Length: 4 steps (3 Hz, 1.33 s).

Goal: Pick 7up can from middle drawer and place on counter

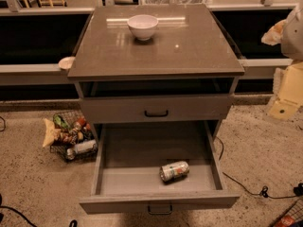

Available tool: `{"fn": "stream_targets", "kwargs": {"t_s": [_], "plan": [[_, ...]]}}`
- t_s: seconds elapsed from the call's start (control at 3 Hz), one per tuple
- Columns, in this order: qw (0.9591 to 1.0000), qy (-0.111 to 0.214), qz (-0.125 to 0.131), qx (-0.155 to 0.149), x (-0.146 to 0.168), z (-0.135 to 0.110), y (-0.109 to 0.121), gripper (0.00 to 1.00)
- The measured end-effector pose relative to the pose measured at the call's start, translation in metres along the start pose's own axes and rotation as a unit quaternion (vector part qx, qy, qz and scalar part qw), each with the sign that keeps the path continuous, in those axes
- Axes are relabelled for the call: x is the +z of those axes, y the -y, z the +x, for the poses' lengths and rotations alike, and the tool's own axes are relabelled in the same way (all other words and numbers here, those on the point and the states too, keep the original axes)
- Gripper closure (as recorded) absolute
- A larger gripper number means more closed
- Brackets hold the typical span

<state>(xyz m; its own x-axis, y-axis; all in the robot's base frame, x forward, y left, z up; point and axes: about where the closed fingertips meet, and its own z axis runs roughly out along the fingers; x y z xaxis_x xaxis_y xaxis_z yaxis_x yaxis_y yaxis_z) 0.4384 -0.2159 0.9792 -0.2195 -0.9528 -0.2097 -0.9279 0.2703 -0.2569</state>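
Note:
The 7up can (174, 170) lies on its side on the floor of the middle drawer (132, 178), right of centre and near the front panel. The drawer is pulled wide open, and its small dark handle shows at the bottom edge. The counter (189, 51) is the glossy grey-brown top of the cabinet above it. My gripper (278, 32) is at the right edge of the view, well above the counter and just off its right side. It is far above and to the right of the can and holds nothing that I can see.
A white bowl (142, 26) stands at the back centre of the counter. The upper drawer front (156, 109) with its black bar handle is shut. A wire basket (73, 138) of snacks and a silver can sits on the floor at the left. Cables (246, 186) lie on the floor at the right.

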Motion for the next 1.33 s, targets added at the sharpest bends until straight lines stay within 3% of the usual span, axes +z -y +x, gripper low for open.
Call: {"fn": "stream_targets", "kwargs": {"t_s": [0.33, 0.67, 1.0, 1.33], "plan": [[1.0, 0.0, 0.0, 0.0, 0.0, 0.0, 0.0, 0.0], [0.9993, 0.016, -0.02, -0.027, 0.027, -0.006, -0.004, 0.0], [0.9937, 0.067, -0.074, -0.05, 0.095, -0.013, -0.023, 0.0], [0.9833, 0.128, -0.121, -0.046, 0.156, -0.018, -0.05, 0.0]]}}
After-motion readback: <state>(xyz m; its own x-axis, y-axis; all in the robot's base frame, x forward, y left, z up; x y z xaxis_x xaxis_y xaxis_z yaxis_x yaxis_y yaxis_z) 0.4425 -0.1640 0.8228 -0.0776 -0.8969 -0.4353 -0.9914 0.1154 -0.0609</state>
